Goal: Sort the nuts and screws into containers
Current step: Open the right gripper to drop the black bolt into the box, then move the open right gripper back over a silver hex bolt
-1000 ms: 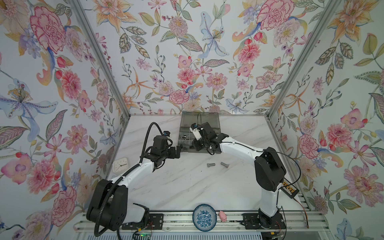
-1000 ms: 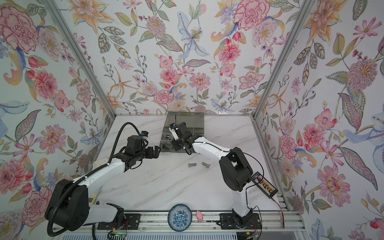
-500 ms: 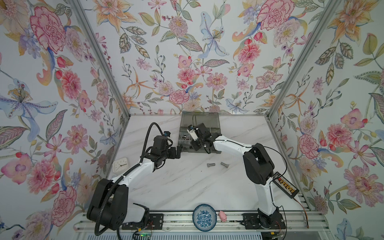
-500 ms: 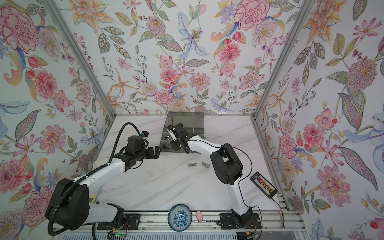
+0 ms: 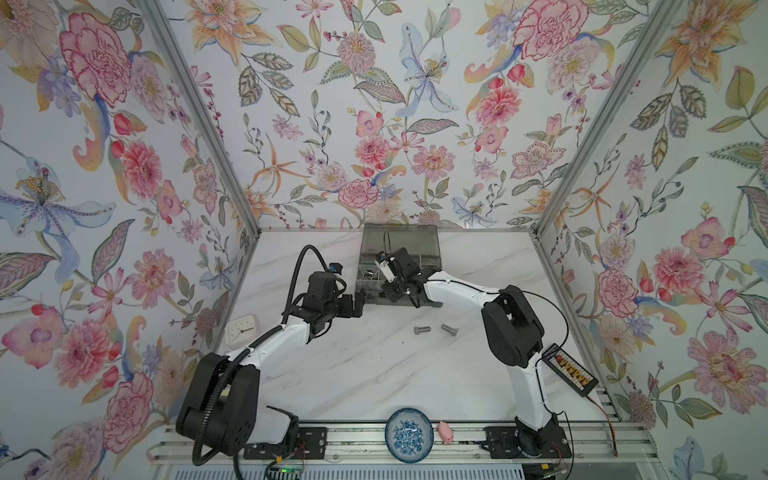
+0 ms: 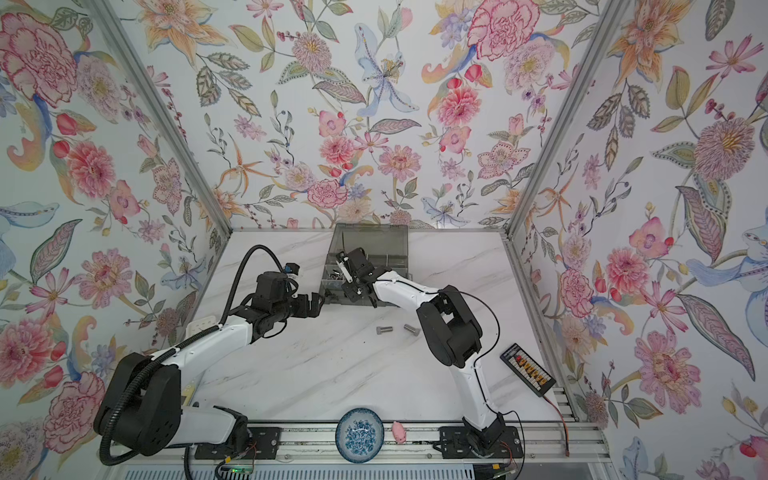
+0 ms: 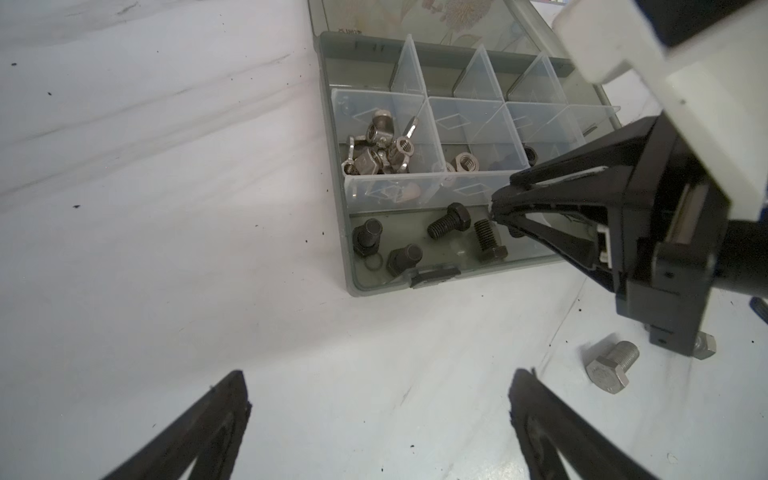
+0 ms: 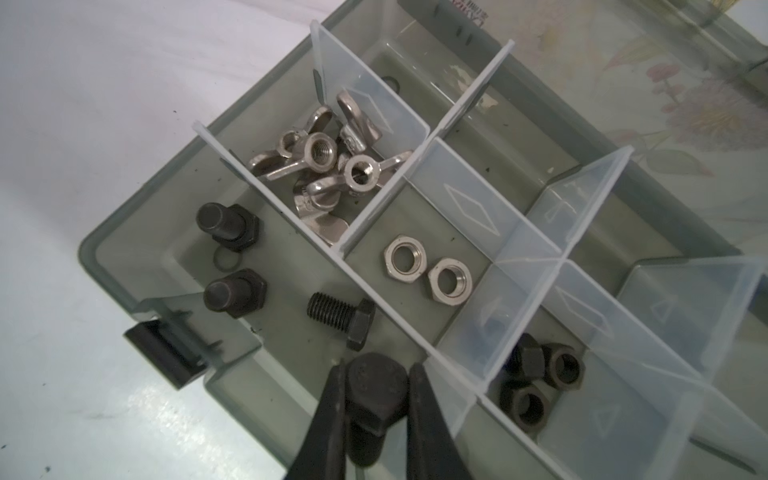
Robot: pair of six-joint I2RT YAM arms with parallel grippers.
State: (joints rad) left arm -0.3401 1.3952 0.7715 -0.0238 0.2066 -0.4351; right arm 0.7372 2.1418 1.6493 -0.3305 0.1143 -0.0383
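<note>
Right wrist: hand (image 8: 377, 368) around black screw (image 8: 372, 409)

In both top views the right arm (image 5: 453, 286) covers part of the organizer box (image 5: 399, 243), whose contents are too small to tell. In the left wrist view the right gripper (image 7: 496, 210) hides several compartments (image 7: 469, 124) and most of one silver screw (image 7: 706, 348) on the table (image 7: 166, 208); the left gripper (image 7: 380, 372) shows only two fingertips, the rest cut off by the frame edge. In the right wrist view the pinched black screw (image 8: 376, 388) has a blurred shank, and a cloudy divider (image 8: 478, 332) half veils the black hex nuts (image 8: 561, 368).
</note>
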